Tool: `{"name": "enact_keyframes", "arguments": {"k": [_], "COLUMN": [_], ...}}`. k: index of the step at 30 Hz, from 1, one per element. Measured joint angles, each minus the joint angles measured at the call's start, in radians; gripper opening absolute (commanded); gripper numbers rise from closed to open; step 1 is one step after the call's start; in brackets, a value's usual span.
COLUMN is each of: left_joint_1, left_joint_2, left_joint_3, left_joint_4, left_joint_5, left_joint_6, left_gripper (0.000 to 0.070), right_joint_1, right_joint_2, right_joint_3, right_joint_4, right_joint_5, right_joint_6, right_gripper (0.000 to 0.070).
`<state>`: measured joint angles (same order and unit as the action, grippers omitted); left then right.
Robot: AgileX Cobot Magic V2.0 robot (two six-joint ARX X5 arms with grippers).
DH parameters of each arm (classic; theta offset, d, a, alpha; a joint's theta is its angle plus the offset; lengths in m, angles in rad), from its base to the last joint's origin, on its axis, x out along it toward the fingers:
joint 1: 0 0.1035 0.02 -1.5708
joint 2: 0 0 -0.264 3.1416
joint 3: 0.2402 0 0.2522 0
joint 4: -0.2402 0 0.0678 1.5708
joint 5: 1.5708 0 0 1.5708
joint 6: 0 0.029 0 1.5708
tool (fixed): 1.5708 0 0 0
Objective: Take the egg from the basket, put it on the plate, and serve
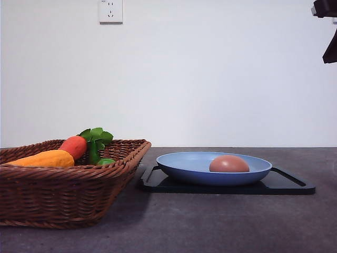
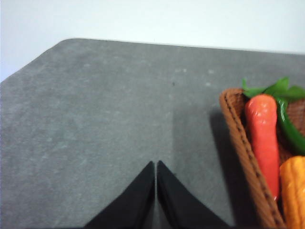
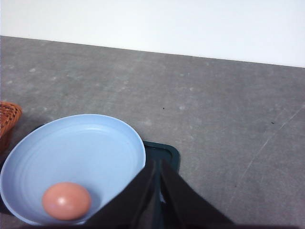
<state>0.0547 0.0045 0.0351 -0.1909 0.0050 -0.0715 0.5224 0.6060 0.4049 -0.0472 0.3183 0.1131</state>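
The brown-pink egg (image 1: 229, 164) lies in the light-blue plate (image 1: 184, 163), which rests on a flat black tray (image 1: 287, 184). From the right wrist the egg (image 3: 66, 201) sits low in the plate (image 3: 86, 148), and my right gripper (image 3: 157, 167) hangs shut and empty above the plate's rim. A dark piece of the right arm (image 1: 326, 31) shows at the top right of the front view. The dark-brown wicker basket (image 1: 63, 184) stands at the left. My left gripper (image 2: 156, 167) is shut with nothing in it, over bare table beside the basket (image 2: 243, 152).
In the basket lie an orange-red toy carrot (image 1: 73, 146) with green leaves (image 1: 97, 136), a yellow-orange toy vegetable (image 1: 45, 158) and a green piece (image 1: 105, 161). Grey tabletop (image 1: 210, 226) stretches in front. A white wall with a socket (image 1: 110, 10) stands behind.
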Motion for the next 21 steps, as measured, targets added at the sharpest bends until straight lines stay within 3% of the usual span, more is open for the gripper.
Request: {"name": "enact_keyframes", "arguments": {"k": [21], "left_joint_1": [0.0], "left_joint_2": [0.0], "left_joint_3": [-0.004], "left_joint_4": [0.009], "left_joint_5": [0.0], "left_joint_6": [-0.026], "left_gripper": [0.0], "right_joint_1": [0.0], "right_joint_2": [0.0], "right_joint_3": [0.0], "right_joint_4": [0.0], "right_joint_5": [0.0], "right_joint_6": [0.0], "right_gripper": [0.0]}}
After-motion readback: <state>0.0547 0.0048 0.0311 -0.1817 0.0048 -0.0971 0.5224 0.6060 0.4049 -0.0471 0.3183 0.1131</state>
